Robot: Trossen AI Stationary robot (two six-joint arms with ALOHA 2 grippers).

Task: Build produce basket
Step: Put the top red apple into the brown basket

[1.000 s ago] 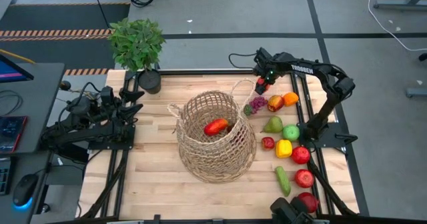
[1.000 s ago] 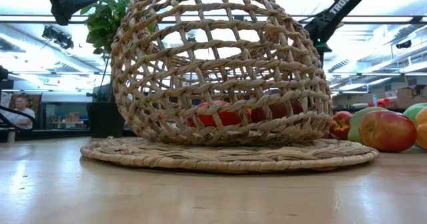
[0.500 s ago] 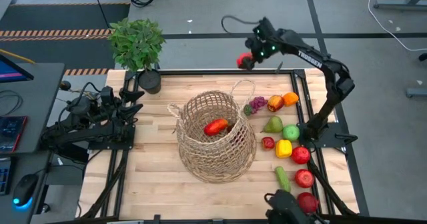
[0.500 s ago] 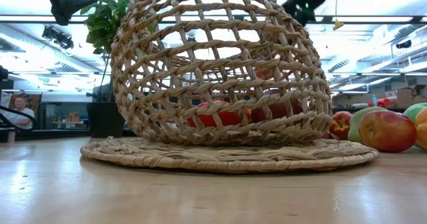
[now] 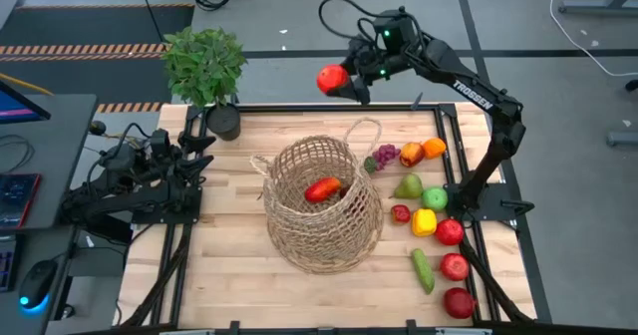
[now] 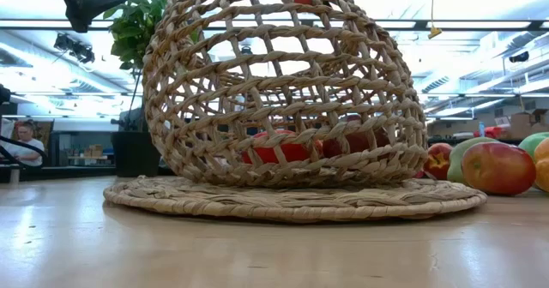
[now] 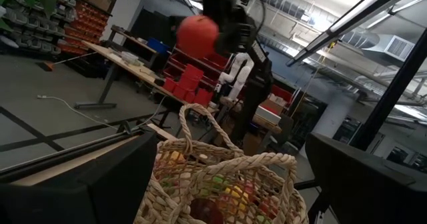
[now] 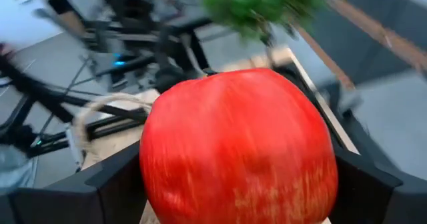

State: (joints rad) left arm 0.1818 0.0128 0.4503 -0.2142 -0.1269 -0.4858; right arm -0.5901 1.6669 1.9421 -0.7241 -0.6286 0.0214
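Since the earlier frame your right gripper (image 5: 339, 81) has swung from just over the far-right produce to beyond the table's far edge, at about 12 o'clock from the basket (image 5: 321, 203), lifting a red apple (image 5: 330, 78) with it. Its fingers are clamped on that apple, which fills the right wrist view. The basket sits mid-table, unmoved, with a red pepper (image 5: 322, 188) inside. The remaining produce (image 5: 435, 197) lies at its 3 o'clock. Your left gripper (image 5: 204, 148) waits spread apart at 9 o'clock.
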